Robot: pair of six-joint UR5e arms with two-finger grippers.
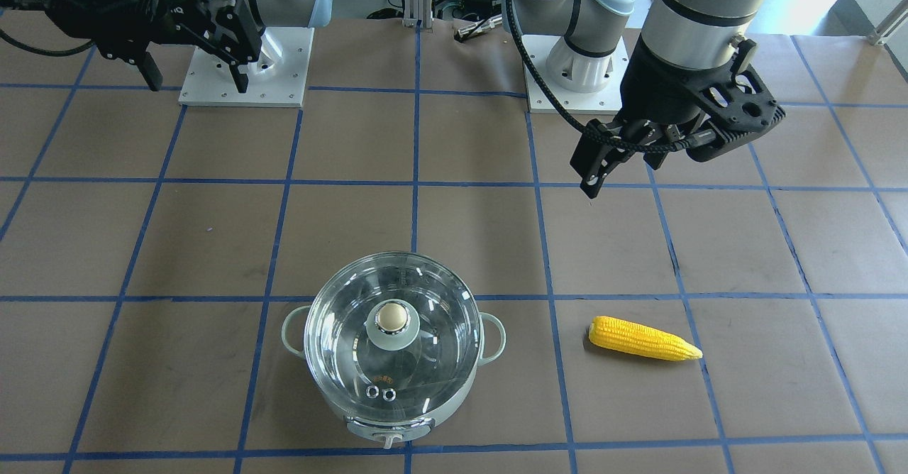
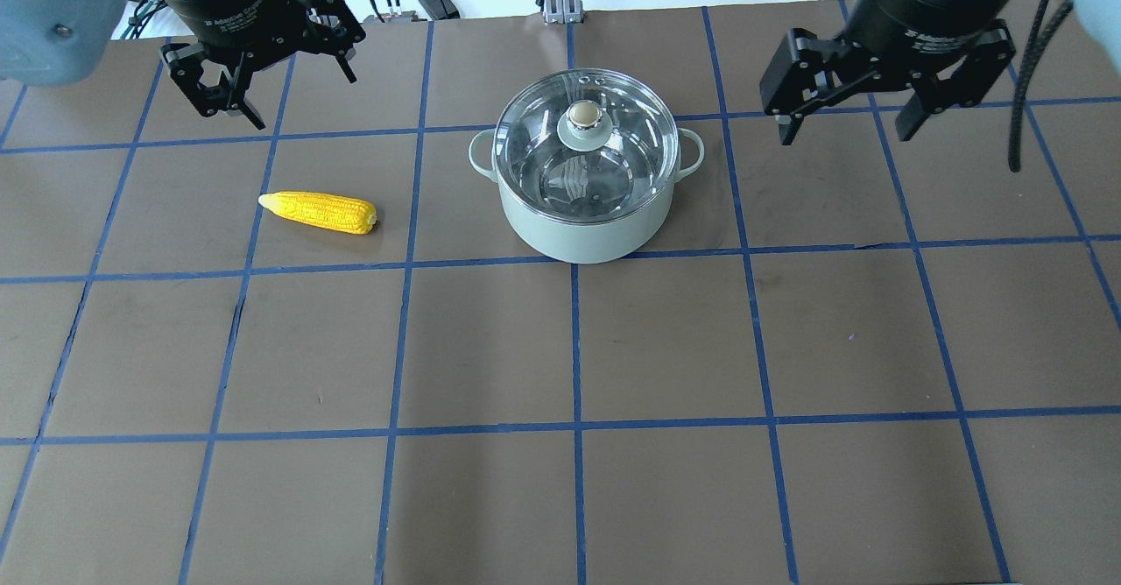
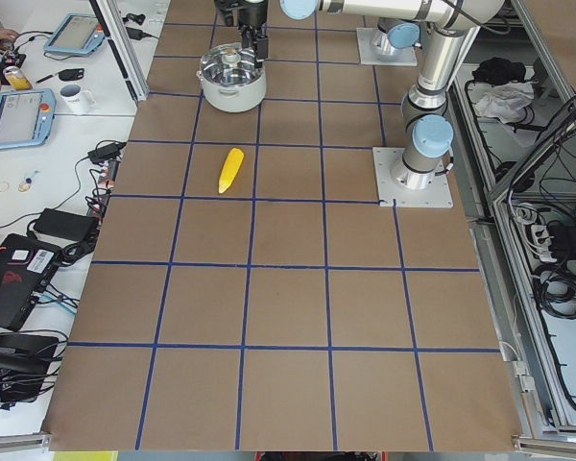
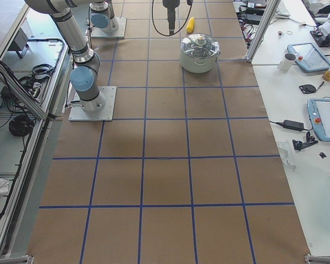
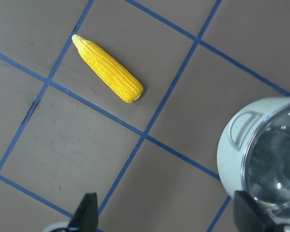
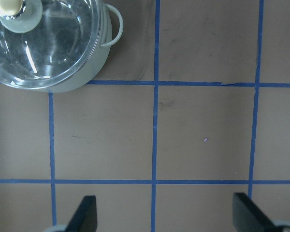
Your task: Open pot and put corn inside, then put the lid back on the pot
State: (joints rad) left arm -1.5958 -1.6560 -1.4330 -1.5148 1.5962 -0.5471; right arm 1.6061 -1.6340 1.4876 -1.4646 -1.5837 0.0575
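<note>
The pale mint-green pot (image 2: pixel 582 222) stands at the far middle of the table with the clear glass lid (image 2: pixel 613 156) seated on it, beige knob (image 2: pixel 584 115) at its centre. The yellow corn (image 2: pixel 320 212) lies flat on the table to the pot's left, apart from it. My left gripper (image 2: pixel 302 99) hangs open and empty above the table behind the corn. My right gripper (image 2: pixel 845 130) hangs open and empty to the right of the pot. The left wrist view shows the corn (image 5: pixel 108 67) and the pot's edge (image 5: pixel 232 145). The right wrist view shows the lid (image 6: pixel 53 48).
Brown table surface with a blue tape grid (image 2: pixel 574 348) spreads around the pot. The two arm bases (image 1: pixel 245 69) (image 1: pixel 578 69) stand at the robot's side. Benches with tablets and cables (image 3: pixel 38 106) lie beyond the table's far edge.
</note>
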